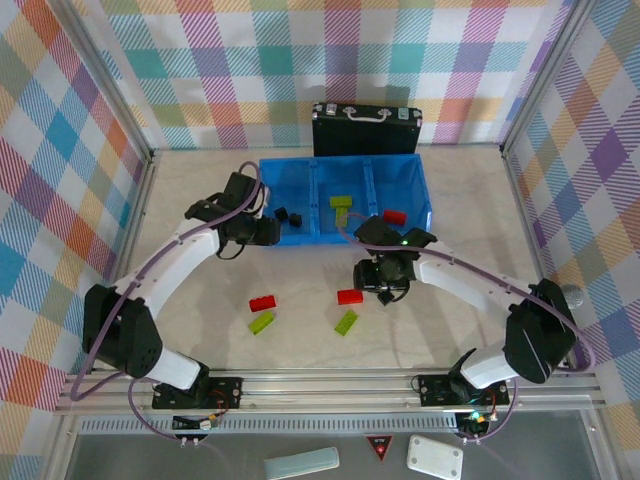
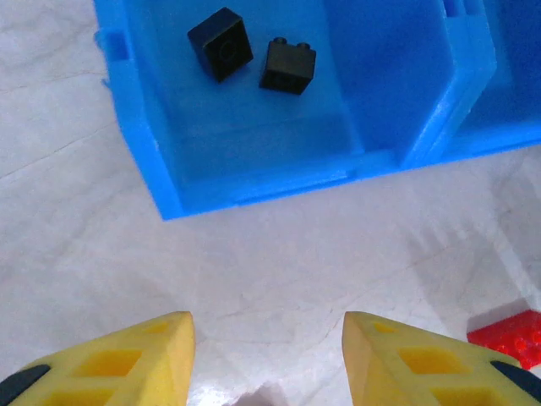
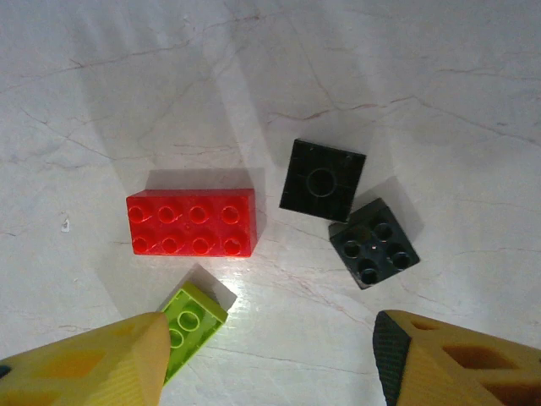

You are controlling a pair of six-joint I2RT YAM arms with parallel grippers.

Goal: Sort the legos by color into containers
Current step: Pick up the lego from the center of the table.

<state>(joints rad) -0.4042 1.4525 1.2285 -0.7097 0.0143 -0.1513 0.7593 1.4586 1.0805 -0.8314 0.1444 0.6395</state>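
Bricks lie partly sorted. The blue bin [image 1: 420, 190] sits at the upper middle of the top view, in front of a black case [image 1: 365, 130]. Its left compartment holds two black cubes [image 2: 220, 44], the middle one two green pieces [image 1: 342, 203], the right one a red piece [image 1: 394, 215]. Lower down, two red bricks [image 1: 263, 303] and two green bricks [image 1: 261, 322] lie loose on the table [image 1: 480, 200]. The left fingers [image 2: 127, 359] hang just outside the bin's near left corner, spread apart with nothing between them. The right fingers [image 3: 93, 364] hover over the table, also released and empty. In the right wrist view, two black bricks [image 3: 323, 179] rest just right of a red one, near the frame's centre.
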